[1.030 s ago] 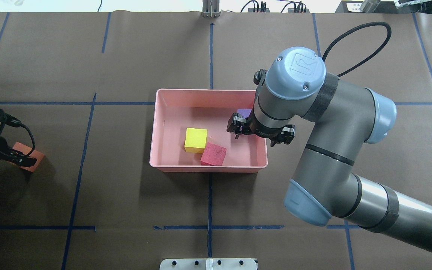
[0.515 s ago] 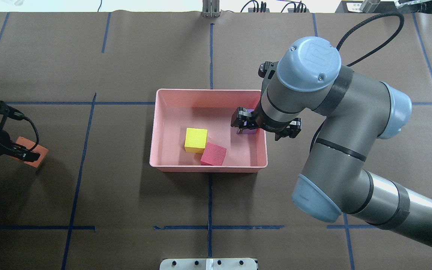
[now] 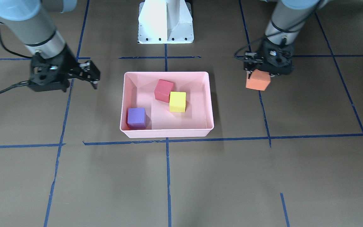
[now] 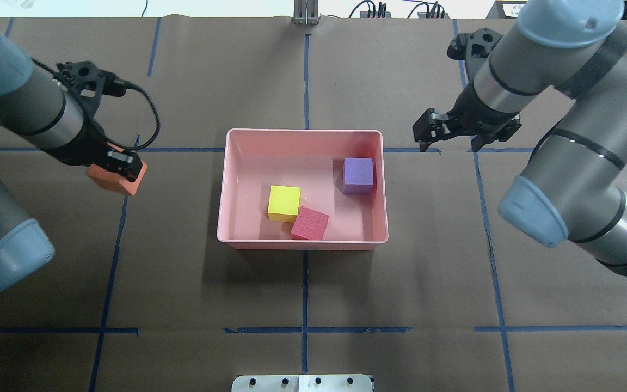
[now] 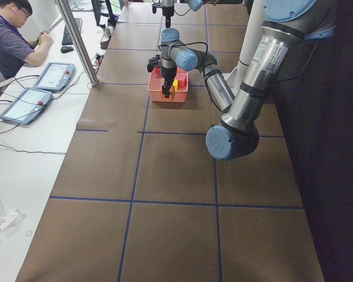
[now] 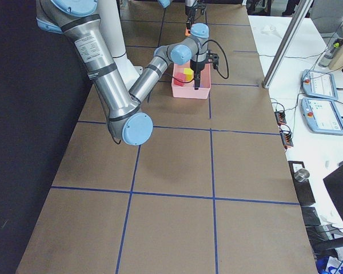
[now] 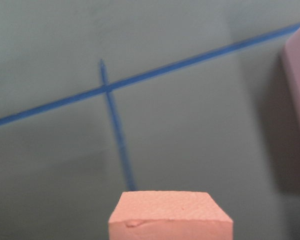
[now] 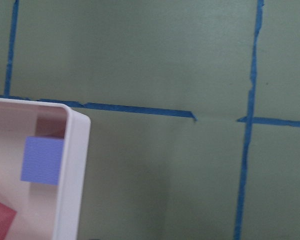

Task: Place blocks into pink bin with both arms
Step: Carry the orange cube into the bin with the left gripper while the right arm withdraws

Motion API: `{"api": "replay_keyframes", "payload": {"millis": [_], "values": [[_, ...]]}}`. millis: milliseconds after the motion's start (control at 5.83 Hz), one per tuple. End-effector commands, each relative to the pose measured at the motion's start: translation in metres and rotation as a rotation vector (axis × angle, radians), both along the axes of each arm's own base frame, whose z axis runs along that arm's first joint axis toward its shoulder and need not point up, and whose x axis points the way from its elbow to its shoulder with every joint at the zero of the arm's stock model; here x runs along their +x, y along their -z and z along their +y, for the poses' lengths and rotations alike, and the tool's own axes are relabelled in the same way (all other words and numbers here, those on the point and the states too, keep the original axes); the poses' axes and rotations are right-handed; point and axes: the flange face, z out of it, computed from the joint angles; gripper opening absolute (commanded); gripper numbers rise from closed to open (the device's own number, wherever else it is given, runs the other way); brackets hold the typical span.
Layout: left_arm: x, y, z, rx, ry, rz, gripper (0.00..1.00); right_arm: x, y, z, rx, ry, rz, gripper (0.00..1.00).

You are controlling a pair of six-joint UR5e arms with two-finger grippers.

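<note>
The left jaws are clamped on opposite faces of the orange block (image 4: 111, 180), which appears lifted off the table (image 4: 183, 294), out to one side of the pink bin (image 4: 302, 131) and not yet over its rim. Gripped from above like this, the cube can be carried over the sloped wall and dropped inside. The right jaws stand wide and empty beyond the bin's opposite wall, probably to leave the left arm (image 4: 30, 114) free passage. Inside the bin, the purple block (image 4: 358, 175) sits close to the wall nearest the right arm (image 4: 564, 54). The yellow block (image 4: 284, 202) and red block (image 4: 309, 223) touch each other nearer the middle. Only the orange cube seems left to place.
</note>
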Motion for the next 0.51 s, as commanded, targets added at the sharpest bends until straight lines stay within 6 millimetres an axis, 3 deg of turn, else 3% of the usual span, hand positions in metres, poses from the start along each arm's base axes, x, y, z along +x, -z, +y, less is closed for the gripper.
{"api": "replay_keyframes", "payload": {"millis": [0, 172, 343], "values": [[0.076, 0.076, 0.02, -0.112, 0.035, 0.047, 0.32, 0.079, -0.067, -0.014, 0.091, 0.101, 0.042, 1.0], [0.117, 0.101, 0.019, -0.125, 0.058, 0.035, 0.36, 0.105, -0.095, -0.013, 0.116, 0.14, 0.055, 1.0], [0.135, 0.102, 0.022, -0.108, 0.062, 0.02, 0.77, 0.115, -0.107, -0.01, 0.122, 0.153, 0.064, 1.0]]}}
